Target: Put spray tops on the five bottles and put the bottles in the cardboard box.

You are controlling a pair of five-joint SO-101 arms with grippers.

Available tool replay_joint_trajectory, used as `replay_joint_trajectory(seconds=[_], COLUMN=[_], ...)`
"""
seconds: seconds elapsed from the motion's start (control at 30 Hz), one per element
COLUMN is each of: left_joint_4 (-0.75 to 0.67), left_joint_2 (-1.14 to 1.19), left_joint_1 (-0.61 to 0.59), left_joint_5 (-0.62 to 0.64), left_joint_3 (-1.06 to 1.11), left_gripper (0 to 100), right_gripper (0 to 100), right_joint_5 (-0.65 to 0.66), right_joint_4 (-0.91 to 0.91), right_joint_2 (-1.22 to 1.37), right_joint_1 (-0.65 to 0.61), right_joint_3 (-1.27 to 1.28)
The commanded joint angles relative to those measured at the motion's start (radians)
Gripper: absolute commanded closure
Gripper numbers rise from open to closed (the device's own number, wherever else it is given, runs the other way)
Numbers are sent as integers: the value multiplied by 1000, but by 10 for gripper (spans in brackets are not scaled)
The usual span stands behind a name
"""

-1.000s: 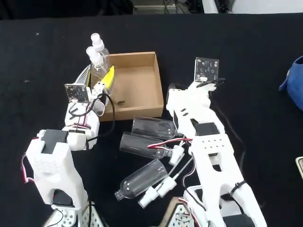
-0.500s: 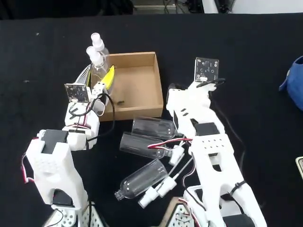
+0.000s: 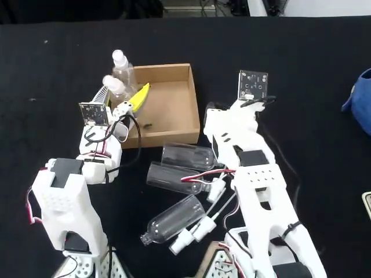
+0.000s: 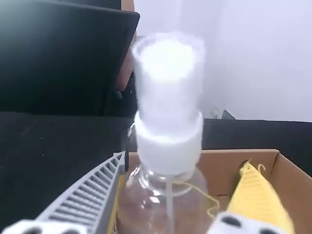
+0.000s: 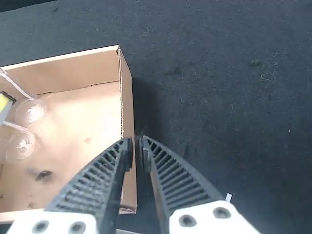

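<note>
Left jaws stand open around the upright bottle (image 3: 112, 84) in the far-left corner of the box (image 3: 174, 107); right jaws, almost closed, hold nothing

A black table (image 3: 301, 52) carries an open cardboard box (image 3: 168, 138), set left of the middle. Just in front of the box, three clear capless bottles lie on their sides: one bottle (image 3: 186, 155) nearest the box, a second bottle (image 3: 171, 177) just beside it, and a third bottle (image 3: 174, 219) farther forward, lying at a slant. White spray tops (image 3: 186, 237) lie loose just beside the third. A blue object (image 3: 360, 107) sits at the right edge.
</note>
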Motion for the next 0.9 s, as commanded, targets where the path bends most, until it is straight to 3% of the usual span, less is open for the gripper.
replay_joint_trajectory(seconds=[0.0, 0.67, 0.87], left_joint_4=[5, -2, 20], left_joint_2=[-8, -25, -160], left_joint_1=[-13, -13, -12], left_joint_5=[2, 2, 2], left_joint_3=[-36, -36, 30], left_gripper=[776, 780, 780], right_gripper=[983, 983, 983], right_joint_5=[-3, -2, -2], right_joint_4=[-28, -29, -29], right_joint_2=[-16, -18, -19], right_joint_1=[17, 17, 17], right_joint_3=[-15, -16, -16])
